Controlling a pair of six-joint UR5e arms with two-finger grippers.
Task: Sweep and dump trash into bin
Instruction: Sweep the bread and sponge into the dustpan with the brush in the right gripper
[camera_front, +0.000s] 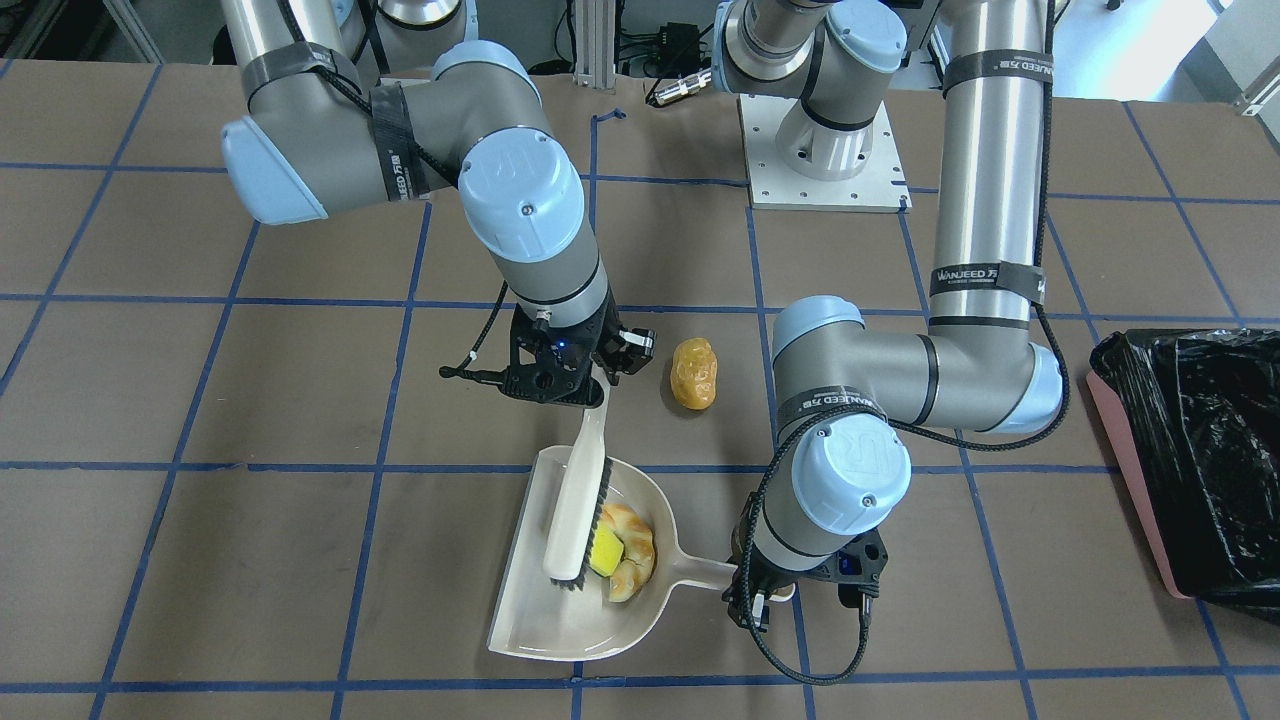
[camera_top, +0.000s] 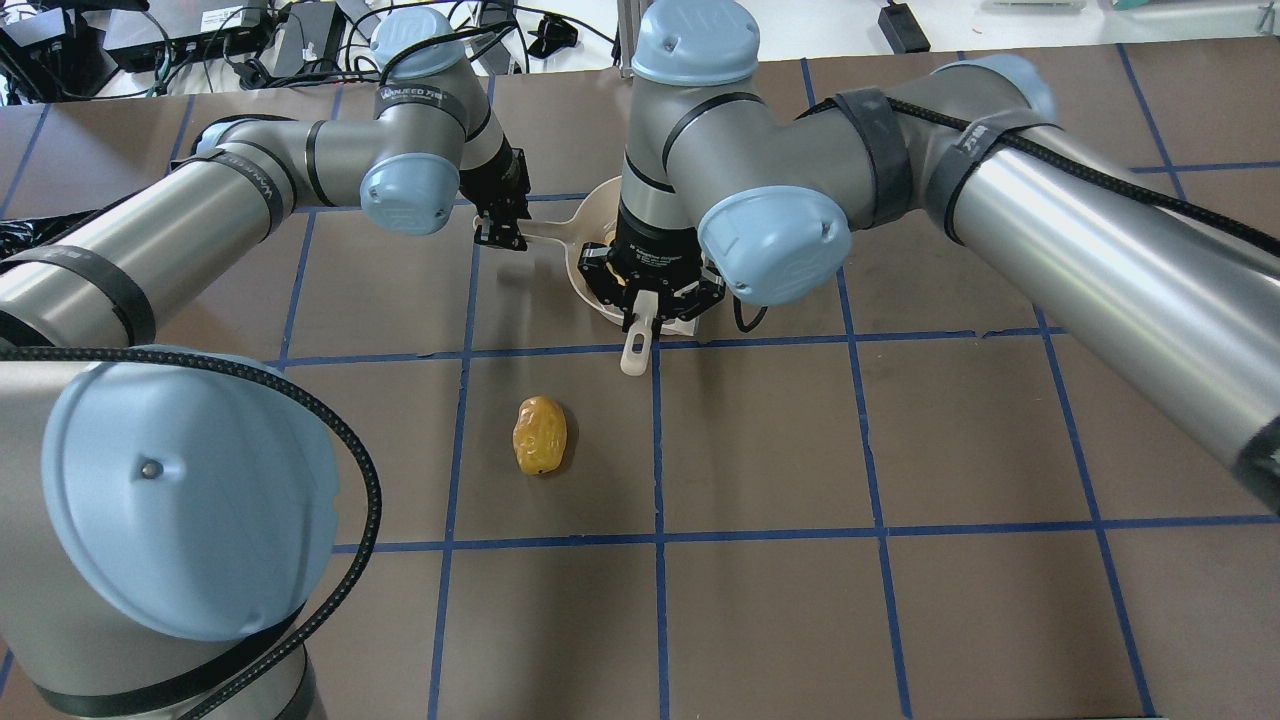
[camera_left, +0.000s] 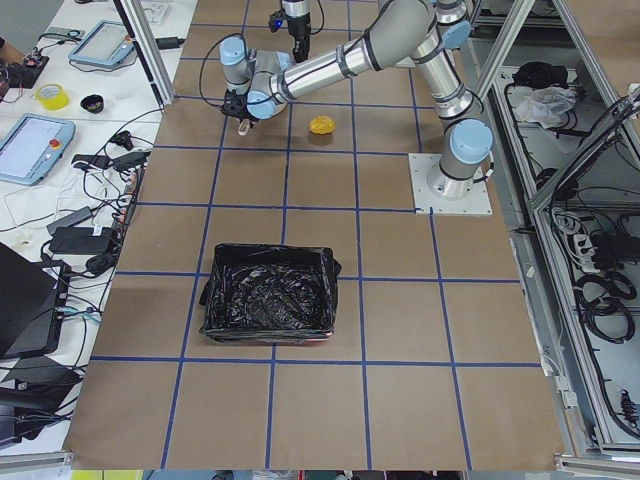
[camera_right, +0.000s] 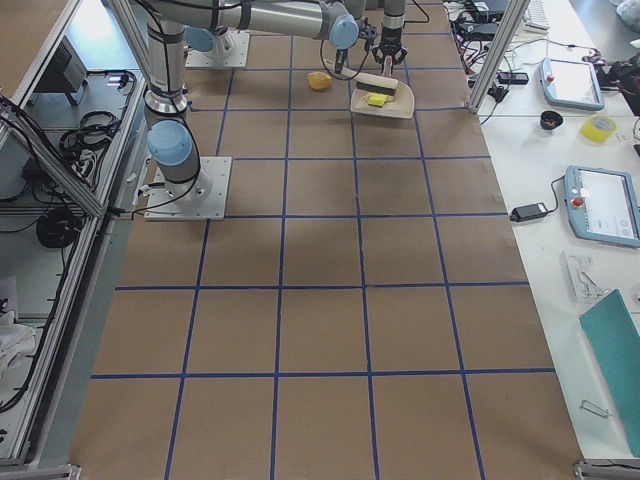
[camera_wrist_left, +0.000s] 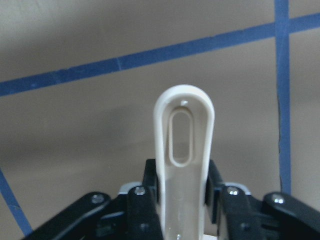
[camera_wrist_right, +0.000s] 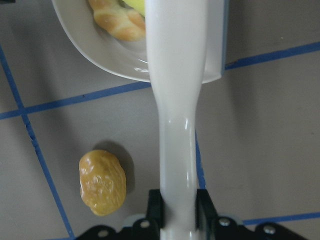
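A beige dustpan (camera_front: 540, 620) lies on the table with the yellow-green sponge wedge (camera_front: 605, 550) and the tan toy croissant (camera_front: 637, 528) inside it. My left gripper (camera_front: 762, 598) is shut on the dustpan handle (camera_wrist_left: 184, 130). My right gripper (camera_front: 592, 392) is shut on the handle of the beige brush (camera_front: 575, 500), whose dark bristles are in the air above the pan. The amber-brown toy pastry (camera_front: 694, 373) lies on the table outside the pan, beside the brush handle; it also shows in the right wrist view (camera_wrist_right: 102, 182). The pink bin (camera_front: 1190, 460) with its black bag stands off to my left.
The brown table has a blue tape grid. The left arm's white base plate (camera_front: 825, 185) sits at the robot's side of the table. In the exterior left view the bin (camera_left: 270, 305) stands about two grid squares from the dustpan.
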